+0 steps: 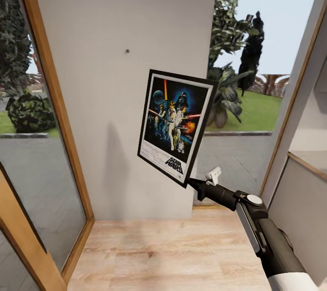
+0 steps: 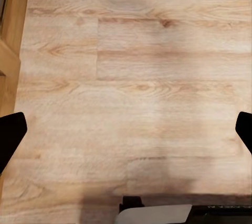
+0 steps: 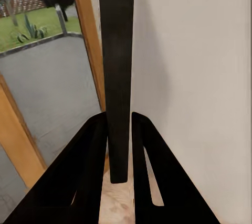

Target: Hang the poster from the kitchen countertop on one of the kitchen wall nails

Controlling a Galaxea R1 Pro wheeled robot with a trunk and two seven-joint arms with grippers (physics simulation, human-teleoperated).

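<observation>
The framed Star Wars poster [image 1: 176, 125] hangs in the air in front of a pale grey wall panel [image 1: 113, 100], tilted, art facing me. My right gripper [image 1: 190, 183] is shut on the poster's lower right corner. In the right wrist view the poster [image 3: 116, 66] shows edge-on as a dark strip clamped between the two black fingers [image 3: 94, 150]. A small dark wall nail [image 1: 127, 50] sits on the wall, above and left of the poster's top edge. My left gripper [image 2: 126, 129] is open over bare wooden floor [image 2: 131, 77], with nothing between its fingertips.
Wood-framed glass panels [image 1: 41, 145] flank the wall panel on the left, and a window opening onto a garden [image 1: 245, 100] lies on the right. A pale wall or cabinet side [image 1: 304, 191] stands close at the right. Light wooden floor [image 1: 172, 250] lies below.
</observation>
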